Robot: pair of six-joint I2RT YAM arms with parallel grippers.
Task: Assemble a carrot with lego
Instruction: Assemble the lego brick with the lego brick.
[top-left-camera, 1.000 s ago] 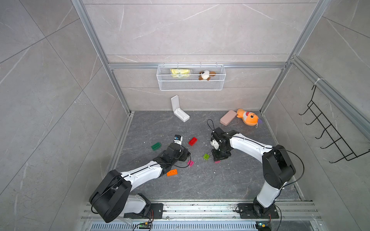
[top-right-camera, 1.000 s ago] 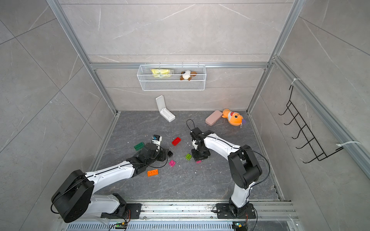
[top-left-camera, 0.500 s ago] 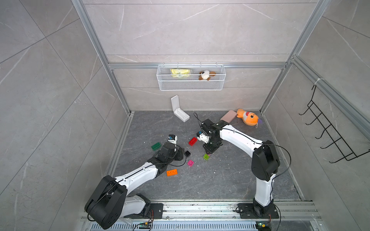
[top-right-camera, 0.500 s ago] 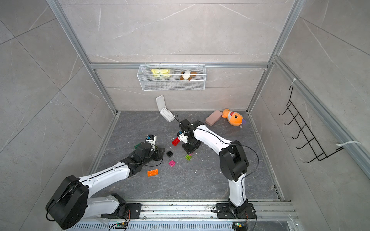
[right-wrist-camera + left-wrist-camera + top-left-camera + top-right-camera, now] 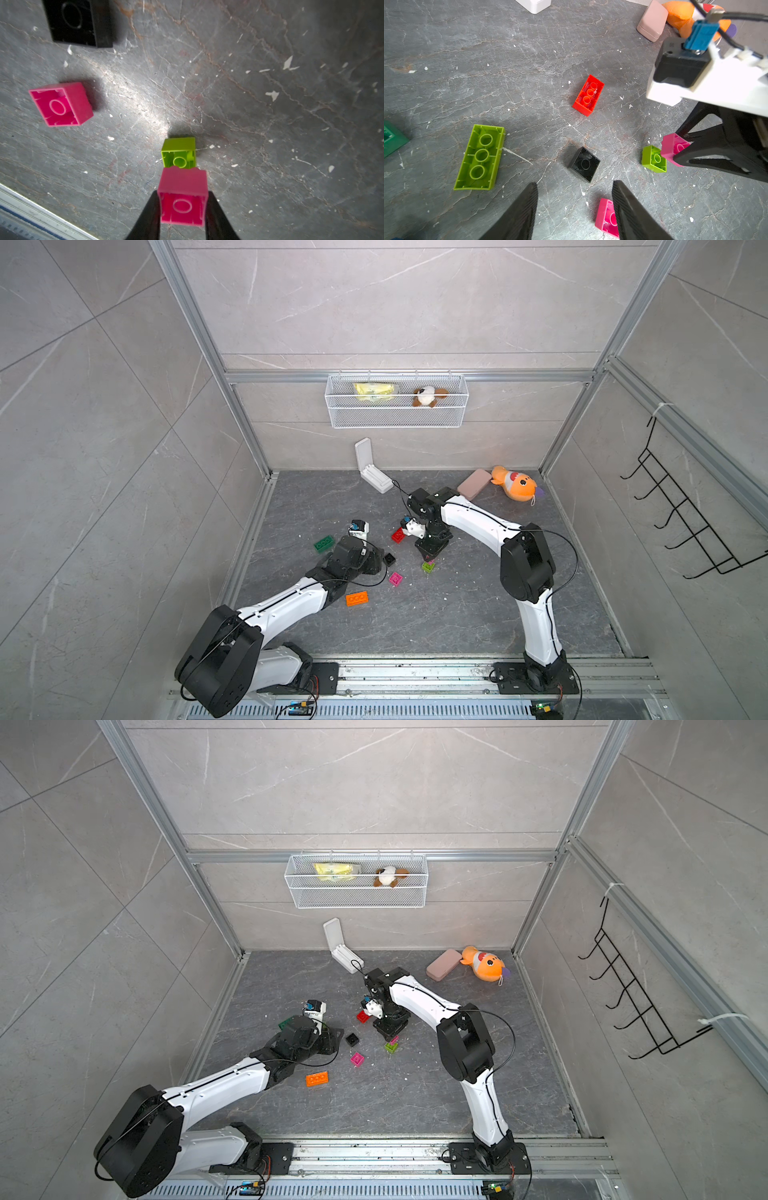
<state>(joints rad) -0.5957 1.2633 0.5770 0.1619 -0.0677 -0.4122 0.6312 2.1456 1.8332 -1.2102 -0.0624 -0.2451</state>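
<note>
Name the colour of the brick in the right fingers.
Pink; the brick shows best in the right wrist view.

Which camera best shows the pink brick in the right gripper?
The right wrist view: the pink brick sits close up between the fingers of the right gripper, hollow underside showing. The left wrist view catches part of it behind the fingers; both top views show only a speck.

The dark green brick (image 5: 392, 138) is cut off by the left wrist view's edge.
</note>
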